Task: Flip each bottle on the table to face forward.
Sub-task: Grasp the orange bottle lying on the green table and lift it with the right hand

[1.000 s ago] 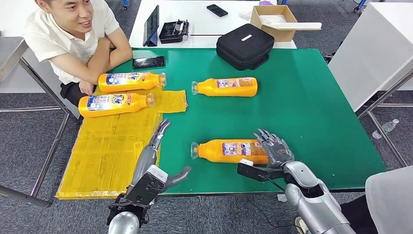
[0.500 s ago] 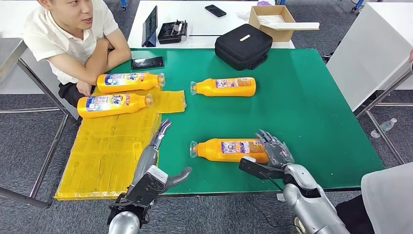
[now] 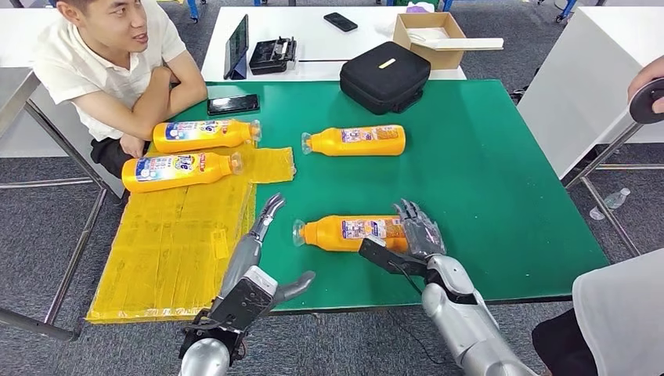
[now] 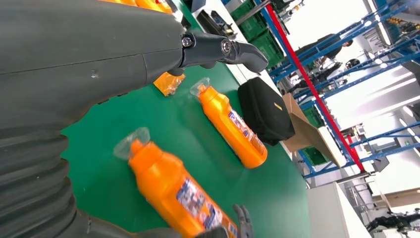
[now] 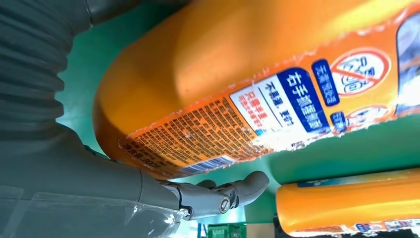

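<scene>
The near orange bottle (image 3: 348, 233) lies on its side on the green table (image 3: 485, 180), cap to the left, small-print back label up. My right hand (image 3: 419, 231) grips its base end, fingers draped over it and thumb (image 5: 223, 196) along the near side of that bottle (image 5: 237, 84). My left hand (image 3: 252, 262) hovers open at the table's near edge, left of this bottle (image 4: 178, 193), fingers straight. A second bottle (image 3: 356, 141) lies farther back, back label up. Two more bottles (image 3: 202, 135) (image 3: 180, 168) rest on the yellow mat (image 3: 180, 243), blue-and-white front labels up.
A person sits at the far left corner with arms folded on the table. A phone (image 3: 232, 103) and a black case (image 3: 385, 75) lie at the table's back edge. Another person's hand holds a dark round thing (image 3: 648, 98) at the right edge.
The camera has shifted a little. My right hand and the near bottle have moved slightly left and away from me. My left hand has edged right.
</scene>
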`<state>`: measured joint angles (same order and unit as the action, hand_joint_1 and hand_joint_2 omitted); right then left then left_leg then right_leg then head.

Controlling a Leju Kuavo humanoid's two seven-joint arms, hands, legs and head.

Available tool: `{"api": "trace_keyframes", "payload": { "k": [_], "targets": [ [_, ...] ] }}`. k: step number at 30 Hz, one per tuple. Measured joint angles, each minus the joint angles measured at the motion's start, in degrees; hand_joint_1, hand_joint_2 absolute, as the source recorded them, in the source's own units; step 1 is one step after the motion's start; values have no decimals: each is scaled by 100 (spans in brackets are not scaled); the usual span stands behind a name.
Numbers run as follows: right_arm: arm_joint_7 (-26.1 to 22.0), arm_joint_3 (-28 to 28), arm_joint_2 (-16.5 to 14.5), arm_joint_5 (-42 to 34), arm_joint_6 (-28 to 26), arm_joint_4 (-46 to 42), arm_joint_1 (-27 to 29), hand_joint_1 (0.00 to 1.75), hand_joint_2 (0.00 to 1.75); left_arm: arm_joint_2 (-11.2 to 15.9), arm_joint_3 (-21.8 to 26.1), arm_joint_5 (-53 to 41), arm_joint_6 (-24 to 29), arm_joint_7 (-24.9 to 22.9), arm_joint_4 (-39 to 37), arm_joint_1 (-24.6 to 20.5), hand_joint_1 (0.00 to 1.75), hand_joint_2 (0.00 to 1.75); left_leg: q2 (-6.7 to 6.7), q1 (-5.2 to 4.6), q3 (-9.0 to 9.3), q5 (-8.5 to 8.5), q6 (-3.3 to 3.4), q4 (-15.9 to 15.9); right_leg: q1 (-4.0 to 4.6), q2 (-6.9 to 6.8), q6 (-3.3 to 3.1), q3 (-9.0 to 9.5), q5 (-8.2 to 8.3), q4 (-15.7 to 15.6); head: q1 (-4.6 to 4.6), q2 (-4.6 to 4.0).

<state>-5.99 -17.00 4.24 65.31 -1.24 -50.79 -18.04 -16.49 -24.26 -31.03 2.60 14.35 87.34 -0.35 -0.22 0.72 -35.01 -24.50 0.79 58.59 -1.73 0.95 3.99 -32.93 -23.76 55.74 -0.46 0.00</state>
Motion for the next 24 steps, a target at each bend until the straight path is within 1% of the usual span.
{"api": "trace_keyframes", "payload": {
  "k": [3, 4, 8, 9, 15, 24],
  "targets": [
    [-70, 43, -100, -31, 15, 161, -113, 159, 175, 1, -38, 29, -8, 1, -30, -18, 0, 175, 3, 0, 3, 1, 0, 0, 0, 3, -6, 0, 5, 0, 0, 0],
    [-79, 55, -122, -45, 19, 210, -146, 157, 175, 1, -46, 40, -10, 2, -39, -24, 0, 175, 3, 0, 3, 2, -1, 0, 0, 3, -6, 0, 5, 0, 0, 0],
    [-79, 118, -161, -79, 43, 468, -296, 173, 175, 1, -58, 72, -37, 11, -72, -46, 0, 175, 5, 0, 10, 2, -1, 0, 1, 6, -5, 2, 6, 0, -1, 0],
    [-79, 132, -160, -80, 55, 552, -336, 175, 175, 1, -60, 86, -42, 16, -81, -54, 0, 175, 5, 0, 12, 1, -1, 0, 1, 7, -6, -4, 5, 0, -1, 0],
    [-78, 189, -134, -78, 131, 933, -524, 175, 175, 3, -87, 163, -59, 40, -113, -78, 0, 175, 3, 0, 44, -14, -4, -1, 0, 8, -9, -20, -16, -4, -1, 0],
    [-80, 242, -83, -79, 159, 1126, -607, 175, 175, 5, -105, 178, -91, 47, -120, -83, 0, 175, 3, 0, 64, -14, -2, -1, 0, 7, -8, 2, -16, -5, 0, 0]
  ]
}}
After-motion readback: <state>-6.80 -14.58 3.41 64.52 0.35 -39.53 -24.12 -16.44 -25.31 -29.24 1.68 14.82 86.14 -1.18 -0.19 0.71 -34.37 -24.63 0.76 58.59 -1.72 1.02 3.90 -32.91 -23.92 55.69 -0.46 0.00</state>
